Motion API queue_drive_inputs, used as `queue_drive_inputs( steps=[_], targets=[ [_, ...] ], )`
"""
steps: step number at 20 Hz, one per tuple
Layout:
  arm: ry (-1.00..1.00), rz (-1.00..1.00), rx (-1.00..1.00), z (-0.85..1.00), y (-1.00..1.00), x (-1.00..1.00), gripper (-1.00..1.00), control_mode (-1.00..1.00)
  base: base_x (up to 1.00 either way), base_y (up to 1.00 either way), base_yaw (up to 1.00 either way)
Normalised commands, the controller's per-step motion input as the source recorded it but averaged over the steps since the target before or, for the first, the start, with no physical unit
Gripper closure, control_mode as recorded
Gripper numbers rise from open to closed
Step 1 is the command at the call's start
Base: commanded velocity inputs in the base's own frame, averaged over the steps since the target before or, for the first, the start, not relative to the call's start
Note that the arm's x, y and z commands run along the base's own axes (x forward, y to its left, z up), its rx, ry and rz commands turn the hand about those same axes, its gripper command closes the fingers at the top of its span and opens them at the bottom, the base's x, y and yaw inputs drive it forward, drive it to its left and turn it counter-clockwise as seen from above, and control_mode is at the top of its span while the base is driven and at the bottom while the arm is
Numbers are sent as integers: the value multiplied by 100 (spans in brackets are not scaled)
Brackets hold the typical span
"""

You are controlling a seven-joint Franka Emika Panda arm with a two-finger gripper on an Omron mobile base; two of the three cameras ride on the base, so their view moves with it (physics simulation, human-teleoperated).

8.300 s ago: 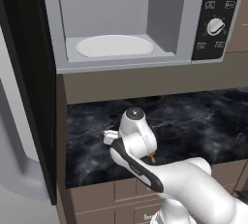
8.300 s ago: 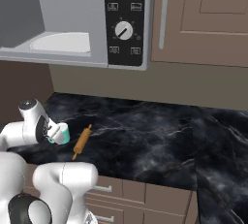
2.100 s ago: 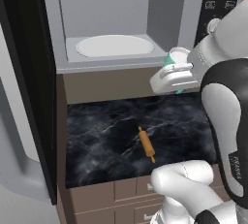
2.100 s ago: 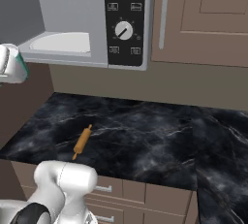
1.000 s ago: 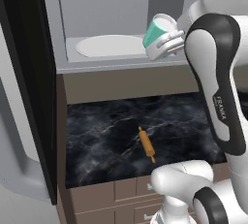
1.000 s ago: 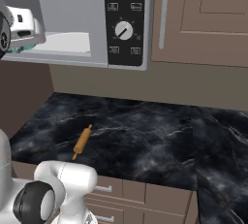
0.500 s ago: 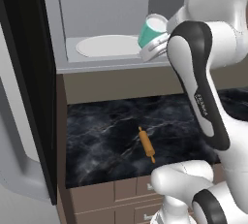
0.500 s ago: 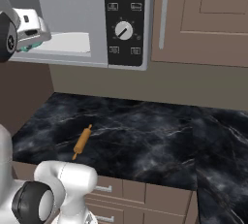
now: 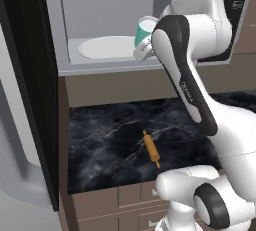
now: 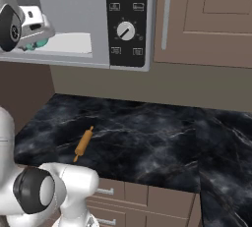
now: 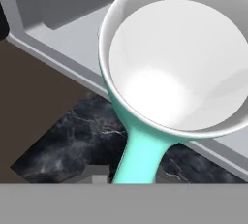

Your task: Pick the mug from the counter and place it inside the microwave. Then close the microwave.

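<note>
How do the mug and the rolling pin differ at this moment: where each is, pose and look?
The mug is held up at the open microwave's mouth; the rolling pin lies flat on the counter. The mug is teal with a white inside, short and round, slightly tilted; the rolling pin is orange, long and thin. Both are small next to the microwave.

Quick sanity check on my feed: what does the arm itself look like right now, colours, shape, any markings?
The arm is made of glossy white rounded shells with dark grey to black joint bands and end caps. One long link carries small dark lettering along its side, too small to read. Its base is a bulbous white housing with a dark round cap. No cables or hoses are visible. The fingers are not distinguishable.
</note>
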Motion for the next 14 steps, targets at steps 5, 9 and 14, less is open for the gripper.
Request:
queue_drive_inputs(
  steps=[5,9,14],
  targets=[
    [10,0,-7,0,3,52,100,-100,0,0,0],
    [6,0,-7,0,0,47,100,-100,0,0,0],
    [2,0,-4,0,3,39,100,-100,0,0,0]
  ],
)
